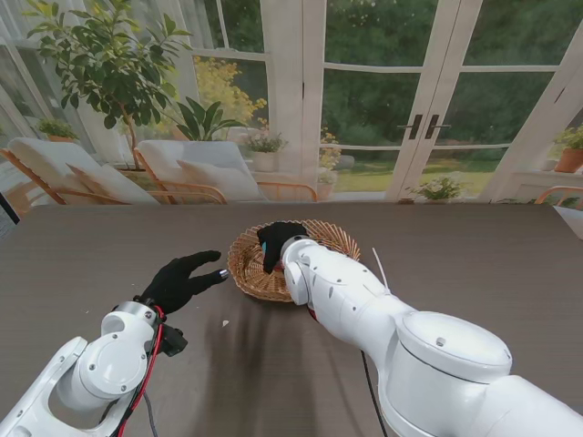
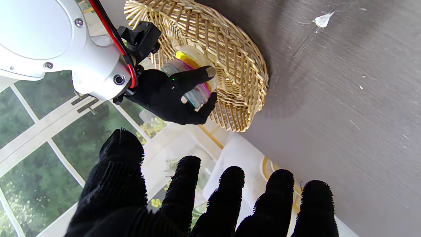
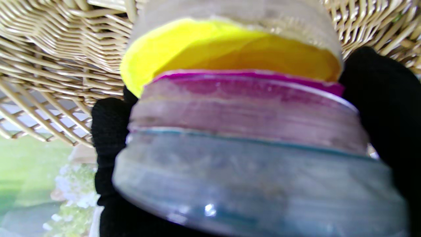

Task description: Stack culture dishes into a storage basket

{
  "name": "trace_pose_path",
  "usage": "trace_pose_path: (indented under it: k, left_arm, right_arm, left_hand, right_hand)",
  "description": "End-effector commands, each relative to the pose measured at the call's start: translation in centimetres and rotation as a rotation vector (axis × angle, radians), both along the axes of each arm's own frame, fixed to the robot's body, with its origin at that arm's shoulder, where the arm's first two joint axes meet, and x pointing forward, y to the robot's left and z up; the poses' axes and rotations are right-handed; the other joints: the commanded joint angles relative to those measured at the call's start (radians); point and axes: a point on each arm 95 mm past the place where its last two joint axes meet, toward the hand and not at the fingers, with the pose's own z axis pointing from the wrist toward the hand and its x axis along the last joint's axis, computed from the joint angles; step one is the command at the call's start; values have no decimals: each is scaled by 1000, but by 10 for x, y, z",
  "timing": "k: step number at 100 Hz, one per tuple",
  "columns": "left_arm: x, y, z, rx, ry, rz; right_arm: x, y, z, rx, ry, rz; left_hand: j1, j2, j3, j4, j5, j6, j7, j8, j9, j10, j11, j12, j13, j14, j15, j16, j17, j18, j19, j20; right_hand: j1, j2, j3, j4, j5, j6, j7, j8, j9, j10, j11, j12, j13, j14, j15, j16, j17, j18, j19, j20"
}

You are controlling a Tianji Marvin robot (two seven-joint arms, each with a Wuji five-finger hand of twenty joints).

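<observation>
The right hand [image 1: 276, 242] is over the basket [image 1: 248, 269], and its black fingers [image 2: 194, 75] are wrapped around a stack of dishes [image 2: 192, 80]. The stack sits inside the basket, with the hand closed on its sides. In the right wrist view the dishes [image 3: 243, 131] fill almost the whole picture (it is blurry up close). A yellow dish [image 3: 197, 52] is the one closest to the basket's woven floor, a pink dish [image 3: 246, 105] comes after it, and a bluish clear dish [image 3: 250, 184] is closest to the camera. Black fingers [image 3: 388, 108] press on both sides of the stack.

The basket is round and woven, and it sits on the dark table [image 1: 474, 264] near the middle.

The left hand [image 1: 178, 280] is to the left of the basket, near it but not touching. Its fingers [image 2: 230, 194] are spread apart and hold nothing. It hangs over the bare table.

A small white scrap [image 1: 225, 322] lies on the table, nearer to me than the basket.
</observation>
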Motion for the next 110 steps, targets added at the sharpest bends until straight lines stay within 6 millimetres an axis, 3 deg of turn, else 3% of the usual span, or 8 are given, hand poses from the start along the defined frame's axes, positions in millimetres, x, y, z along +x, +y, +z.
trace_pose_path:
  k: [1, 39, 46, 53, 55, 110]
  left_arm:
    - [-1, -2, -1, -3, 18, -9]
    - [-1, -2, 1, 6, 36, -7]
    - [-1, -2, 1, 7, 37, -7]
    - [-1, -2, 1, 9, 39, -8]
    - [-1, -2, 1, 9, 40, -8]
    - [-8, -2, 3, 19, 48, 8]
  right_arm:
    - [-3, 5, -2, -11, 17, 16]
    - [-8, 5, -11, -28, 36, 12]
    - [-9, 6, -12, -29, 38, 9]
    - [-10, 6, -13, -34, 34, 10]
    - [-10, 6, -14, -35, 34, 10]
    - [-15, 11, -19, -65, 42, 31]
  left_hand:
    - [28, 45, -21, 2, -4, -13, 0, -2, -7, -2, -12, -5, -32, 5, -11, 11, -4, 15, -28, 3]
    - [31, 48, -21, 2, 0, -12, 1, -2, -5, -2, -12, -5, -31, 6, -10, 12, -2, 15, -27, 4]
    - [30, 48, -22, 2, 1, -12, 2, -1, -6, -3, -12, -5, -30, 6, -10, 12, -2, 14, -26, 4]
    - [31, 49, -21, 2, -2, -13, 1, -2, -5, -3, -12, -4, -30, 5, -10, 12, -2, 15, -27, 4]
    - [31, 49, -22, 2, -1, -13, 1, -2, -5, -1, -12, -4, -30, 7, -10, 12, -2, 15, -27, 4]
    - [32, 50, -22, 2, 1, -12, 1, -1, -3, -1, -11, -4, -28, 7, -9, 13, 0, 15, -26, 4]
  right_hand:
    - [250, 110, 189, 68, 55, 1, 112, 19, 42, -71, 96, 60, 130, -275, 86, 11, 295, -138, -6, 11]
    - [216, 138, 178, 122, 32, 11, 68, 65, 8, -65, 97, 48, 89, -273, 73, -5, 269, -130, -36, 4]
    - [203, 151, 167, 168, 24, 15, 46, 122, -4, -60, 93, 38, 77, -267, 73, -12, 263, -133, -40, -3]
    - [200, 156, 169, 176, 19, 14, 40, 139, -11, -60, 92, 36, 74, -265, 73, -14, 259, -136, -43, -5]
    - [198, 157, 165, 185, 17, 15, 26, 176, -13, -59, 93, 30, 71, -265, 73, -17, 257, -138, -45, -7]
    - [145, 163, 133, 176, -94, 21, -29, 185, -129, -43, 85, 17, -63, -231, 97, -27, 146, -131, -118, -21]
